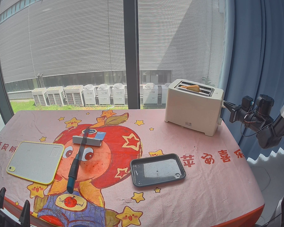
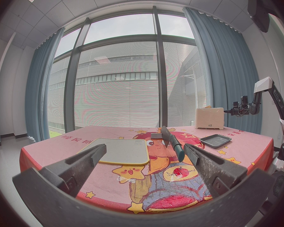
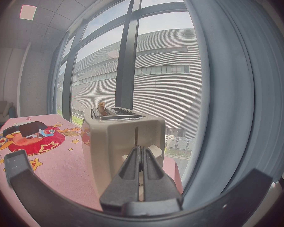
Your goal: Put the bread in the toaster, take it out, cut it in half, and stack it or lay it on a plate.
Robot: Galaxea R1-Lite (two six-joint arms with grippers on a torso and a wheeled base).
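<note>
The white toaster [image 1: 194,111] stands at the table's far right, and a browned slice of bread [image 1: 192,88] pokes up from its front slot. My right gripper [image 1: 225,105] is shut, its tips against the toaster's right end by the lever [image 3: 154,150]; in the right wrist view the closed fingers [image 3: 140,161] point at the toaster [image 3: 116,136] and the bread [image 3: 101,107] stands above it. My left gripper [image 1: 14,199] is open and holds nothing, low at the near left table edge. The dark plate [image 1: 157,169] lies empty in front of the toaster.
A knife [image 1: 75,164] with a teal handle leans its blade on a grey rest [image 1: 86,140] at table centre. A grey cutting board [image 1: 34,161] with a yellow rim lies left of it. Blue curtain [image 1: 258,48] hangs right behind the toaster and the right arm.
</note>
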